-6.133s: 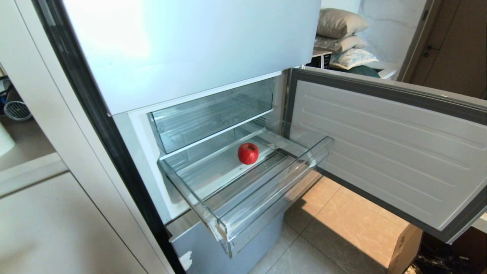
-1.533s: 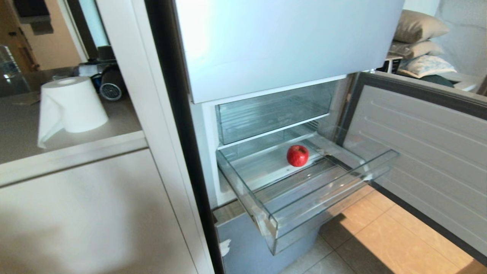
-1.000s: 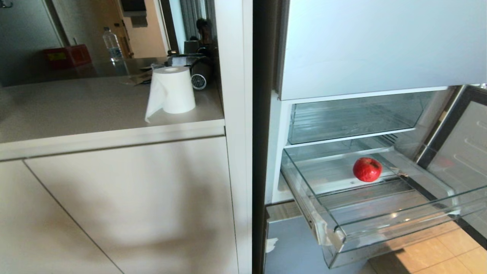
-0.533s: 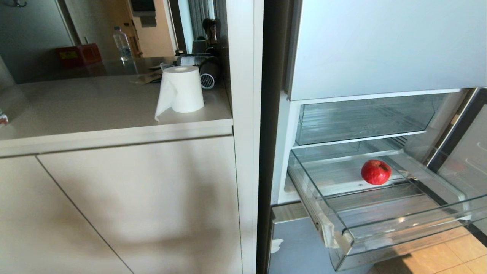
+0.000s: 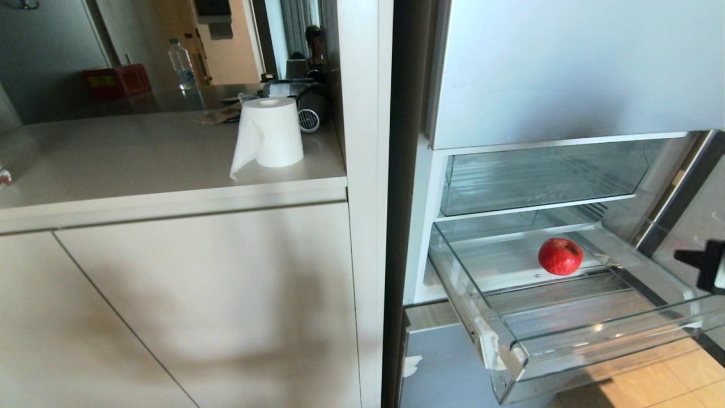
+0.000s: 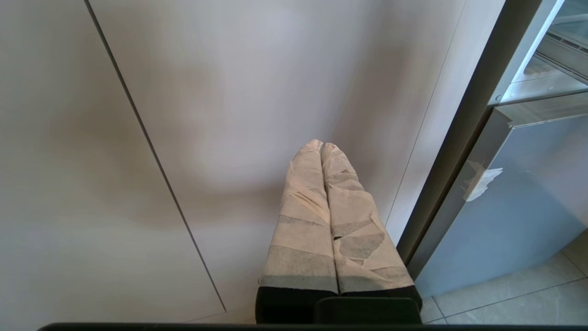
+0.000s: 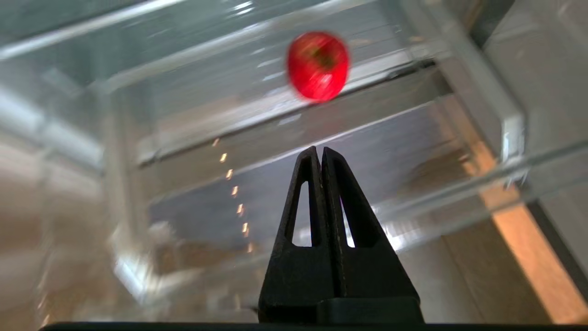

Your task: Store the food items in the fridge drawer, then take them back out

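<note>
Well apart — right pincer closed, empty, short of red apple in fridge drawer.

apple: glossy red, with a dark spot at the stem end
fridge drawer: clear, ribbed floor, white tape on its front corner
right gripper: matt black
left gripper: black base (fingers wrapped in beige tape, grey showing through in patches)
paper roll: plain white
counter: pale beige
floor tiles: warm tan
</note>
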`<state>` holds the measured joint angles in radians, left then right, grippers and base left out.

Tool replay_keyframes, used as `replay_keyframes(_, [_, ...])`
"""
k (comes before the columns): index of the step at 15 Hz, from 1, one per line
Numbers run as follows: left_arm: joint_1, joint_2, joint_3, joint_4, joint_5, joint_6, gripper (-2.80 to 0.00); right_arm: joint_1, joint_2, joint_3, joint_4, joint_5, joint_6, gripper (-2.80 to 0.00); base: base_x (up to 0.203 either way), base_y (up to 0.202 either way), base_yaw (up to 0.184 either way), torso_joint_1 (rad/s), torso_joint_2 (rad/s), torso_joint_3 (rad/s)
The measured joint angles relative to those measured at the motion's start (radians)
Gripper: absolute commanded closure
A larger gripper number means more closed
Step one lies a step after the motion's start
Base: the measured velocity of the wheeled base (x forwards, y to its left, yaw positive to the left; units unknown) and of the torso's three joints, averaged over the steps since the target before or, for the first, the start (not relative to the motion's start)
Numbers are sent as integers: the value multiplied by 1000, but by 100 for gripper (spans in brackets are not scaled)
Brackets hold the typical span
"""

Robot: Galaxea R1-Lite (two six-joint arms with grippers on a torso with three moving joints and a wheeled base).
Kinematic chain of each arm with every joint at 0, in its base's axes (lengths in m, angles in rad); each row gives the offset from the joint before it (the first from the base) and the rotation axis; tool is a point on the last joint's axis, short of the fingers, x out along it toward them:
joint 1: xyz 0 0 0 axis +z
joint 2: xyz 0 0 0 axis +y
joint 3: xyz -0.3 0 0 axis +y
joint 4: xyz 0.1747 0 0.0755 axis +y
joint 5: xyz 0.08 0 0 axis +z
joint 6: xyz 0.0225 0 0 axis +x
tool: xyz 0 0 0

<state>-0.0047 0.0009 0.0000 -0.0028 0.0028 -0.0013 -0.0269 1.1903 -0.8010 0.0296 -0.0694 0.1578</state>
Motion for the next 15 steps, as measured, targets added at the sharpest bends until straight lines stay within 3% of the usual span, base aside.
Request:
replay_keyframes(1, [0,0,0,0,0,0,0,-6,69,-58,8,-26,3,0,0,0,0,0,0,0])
replay_keyframes(2, [0,0,0,0,0,0,0,-10,128,-103,15,-47,4,-280,0,0,0,0,0,0])
replay_keyframes(6, [0,0,0,0,0,0,0,-15,311,-230,21,-119,7,-280,0,0,0,0,0,0])
replay_keyframes(15, [0,0,0,0,0,0,0,-16,582,-341,20,-116,26,-280,0,0,0,0,0,0])
